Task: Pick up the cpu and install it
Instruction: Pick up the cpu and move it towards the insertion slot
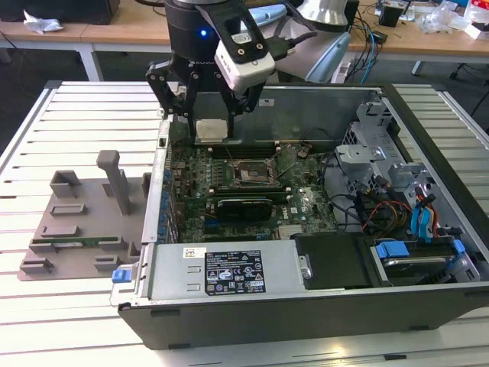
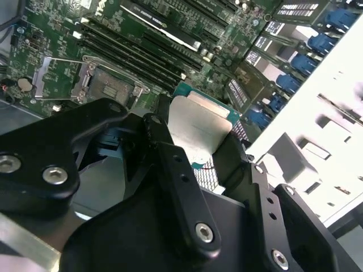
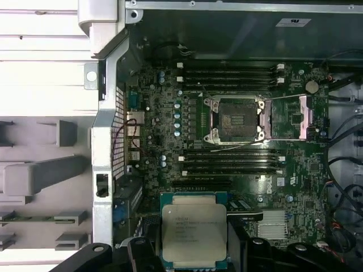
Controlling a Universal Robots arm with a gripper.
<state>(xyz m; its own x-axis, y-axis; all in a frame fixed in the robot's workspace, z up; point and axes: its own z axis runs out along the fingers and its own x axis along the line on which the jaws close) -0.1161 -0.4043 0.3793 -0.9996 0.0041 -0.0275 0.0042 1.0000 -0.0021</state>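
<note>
i saw the gripper [image 1: 212, 121] with jaws clamped on the cpu [image 3: 194, 232], above the motherboard [image 3: 170, 141], apart from the open socket [image 3: 235, 120].

Open computer case [image 1: 229, 275] on tabletop [image 1: 76, 115], tray [image 1: 76, 229] beside it on the exterior view's left, motherboard [image 1: 306, 202] in case, socket [image 1: 250, 173] mid-board, cpu [image 1: 211, 130] clamped in end effector [image 1: 212, 115] above motherboard, apart from socket, toward tray-side wall.

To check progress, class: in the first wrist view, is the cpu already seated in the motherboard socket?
No: the cpu sits in the gripper, apart from the open, empty socket.
</note>
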